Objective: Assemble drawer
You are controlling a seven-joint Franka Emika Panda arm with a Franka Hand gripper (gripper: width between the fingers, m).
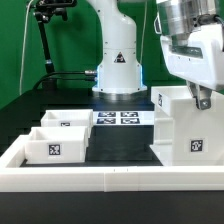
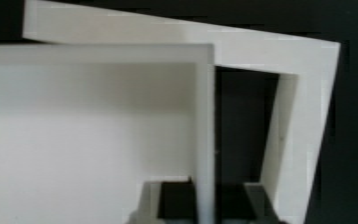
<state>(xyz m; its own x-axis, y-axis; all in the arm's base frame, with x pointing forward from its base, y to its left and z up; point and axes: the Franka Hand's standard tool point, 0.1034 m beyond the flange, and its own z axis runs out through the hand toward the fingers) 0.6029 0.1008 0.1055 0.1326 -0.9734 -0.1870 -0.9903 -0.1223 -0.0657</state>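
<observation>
No words or numbers are legible. Black-and-white square tags mark the tray (image 1: 56, 150) lower left, the case (image 1: 190, 125) right, and the marker board (image 1: 120, 118) centre.

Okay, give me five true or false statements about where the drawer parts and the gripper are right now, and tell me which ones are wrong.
1. The front tray and back tray sit on the exterior view's left. True.
2. The large case stands on the exterior view's left. False: it stands on the right.
3. The gripper hangs over the trays. False: it is down at the case's top edge.
4. The marker board lies flat in front of the arm's base. True.
5. One tray is already inside the case. False: both trays are on the table, apart from the case.
</observation>
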